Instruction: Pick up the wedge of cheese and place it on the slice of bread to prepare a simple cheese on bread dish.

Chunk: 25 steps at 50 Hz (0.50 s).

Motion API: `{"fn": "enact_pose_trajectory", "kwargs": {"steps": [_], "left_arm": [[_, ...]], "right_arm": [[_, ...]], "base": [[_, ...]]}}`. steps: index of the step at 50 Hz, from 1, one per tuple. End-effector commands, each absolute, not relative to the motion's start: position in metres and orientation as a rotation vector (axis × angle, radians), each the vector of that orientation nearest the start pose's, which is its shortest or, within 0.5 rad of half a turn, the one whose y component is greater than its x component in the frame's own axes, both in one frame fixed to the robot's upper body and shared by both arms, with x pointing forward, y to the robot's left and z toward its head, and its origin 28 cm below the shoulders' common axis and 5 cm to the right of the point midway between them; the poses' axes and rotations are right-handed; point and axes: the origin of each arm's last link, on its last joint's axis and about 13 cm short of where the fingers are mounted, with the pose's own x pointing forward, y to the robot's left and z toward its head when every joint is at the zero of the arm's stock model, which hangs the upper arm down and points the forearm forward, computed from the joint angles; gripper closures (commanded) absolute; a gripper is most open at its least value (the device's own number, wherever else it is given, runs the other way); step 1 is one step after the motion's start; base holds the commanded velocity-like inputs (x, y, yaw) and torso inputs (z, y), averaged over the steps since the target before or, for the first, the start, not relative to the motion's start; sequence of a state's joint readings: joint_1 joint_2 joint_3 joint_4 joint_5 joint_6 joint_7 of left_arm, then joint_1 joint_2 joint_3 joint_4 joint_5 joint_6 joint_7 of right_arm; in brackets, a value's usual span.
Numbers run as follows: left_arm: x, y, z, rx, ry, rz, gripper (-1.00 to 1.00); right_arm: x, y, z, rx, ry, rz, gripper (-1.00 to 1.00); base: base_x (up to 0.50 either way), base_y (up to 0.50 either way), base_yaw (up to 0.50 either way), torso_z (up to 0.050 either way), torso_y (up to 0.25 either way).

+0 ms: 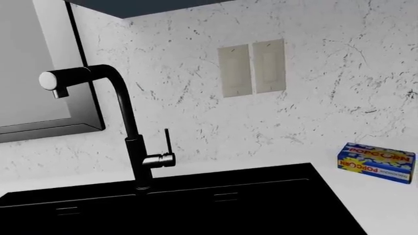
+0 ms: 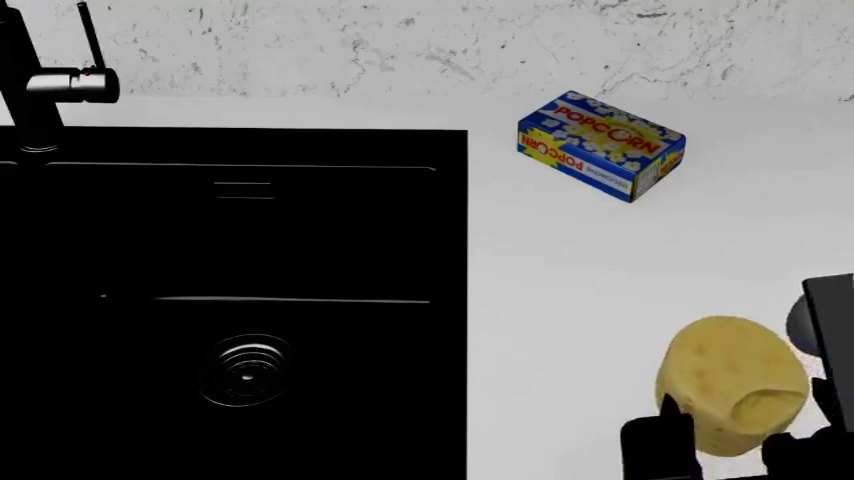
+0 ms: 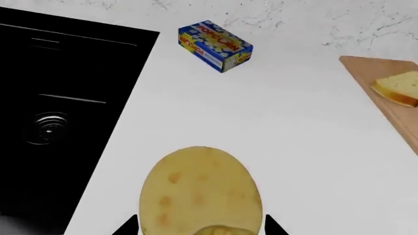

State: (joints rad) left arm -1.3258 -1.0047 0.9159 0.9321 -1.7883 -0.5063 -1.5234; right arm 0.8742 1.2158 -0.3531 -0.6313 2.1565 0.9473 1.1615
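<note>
The wedge of cheese (image 3: 201, 191), a pale-yellow rounded chunk with shallow holes, sits between the two black fingertips of my right gripper (image 3: 201, 224), which is shut on it. In the head view the cheese (image 2: 734, 385) shows at the lower right over the white counter, with the right gripper (image 2: 731, 438) just below it. The slice of bread (image 3: 400, 87) lies on a wooden cutting board (image 3: 390, 120) off to the right of the cheese and further back. The bread is out of the head view. My left gripper shows in no view.
A blue popcorn box (image 2: 601, 145) lies on the counter near the back wall. A black sink (image 2: 240, 300) with a black faucet (image 1: 124, 112) fills the left side. Wall outlets (image 1: 251, 68) sit on the marble backsplash.
</note>
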Motion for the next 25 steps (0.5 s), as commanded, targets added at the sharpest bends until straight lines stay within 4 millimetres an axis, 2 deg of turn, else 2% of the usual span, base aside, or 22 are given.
{"fn": "enact_pose_trajectory", "kwargs": {"steps": [1,9,25], "left_arm": [[0.15,0.205,0.275,0.143,-0.056,0.04,-1.0],[0.15,0.205,0.275,0.143,-0.055,0.038,-1.0],[0.149,0.205,0.276,0.145,-0.063,0.041,-1.0]], "right_arm": [[0.138,-0.183,0.314,-0.151,0.298,-0.009,1.0],[0.136,-0.187,0.325,-0.128,0.258,-0.038,1.0],[0.144,-0.19,0.321,-0.109,0.25,-0.053,1.0]], "base": [[0.0,0.0,0.0,0.0,0.0],[0.0,0.0,0.0,0.0,0.0],[0.0,-0.49,0.0,0.0,0.0]]}}
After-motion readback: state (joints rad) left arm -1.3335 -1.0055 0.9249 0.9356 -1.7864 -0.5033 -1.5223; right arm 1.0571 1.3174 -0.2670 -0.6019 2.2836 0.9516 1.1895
